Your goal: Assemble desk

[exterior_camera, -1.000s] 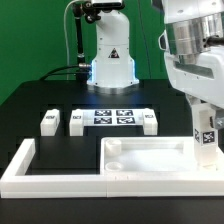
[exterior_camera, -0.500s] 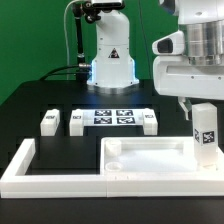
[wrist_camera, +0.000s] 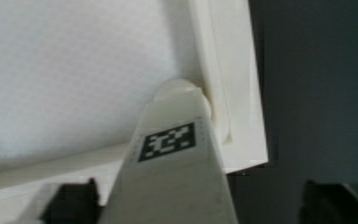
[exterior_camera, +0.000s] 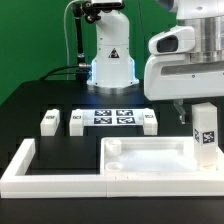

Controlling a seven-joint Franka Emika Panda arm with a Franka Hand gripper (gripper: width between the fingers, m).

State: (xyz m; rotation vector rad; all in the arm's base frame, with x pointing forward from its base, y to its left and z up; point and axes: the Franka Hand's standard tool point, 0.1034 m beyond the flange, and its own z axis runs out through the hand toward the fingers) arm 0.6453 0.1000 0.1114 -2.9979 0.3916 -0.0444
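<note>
Pincer sits at the right edge of the exterior view, low under the white wrist housing. My jaws are open. In the wrist view the two dark fingers stand on either side of the upright leg, with a gap on each side and no contact.

In the exterior view, the upright leg stands on the near right corner of the tabletop, tag toward the camera. The tabletop lies lower right on the black table, along the white border fence.

Three loose legs sit mid-frame in a row with the marker board, two on its left and one on its right.
</note>
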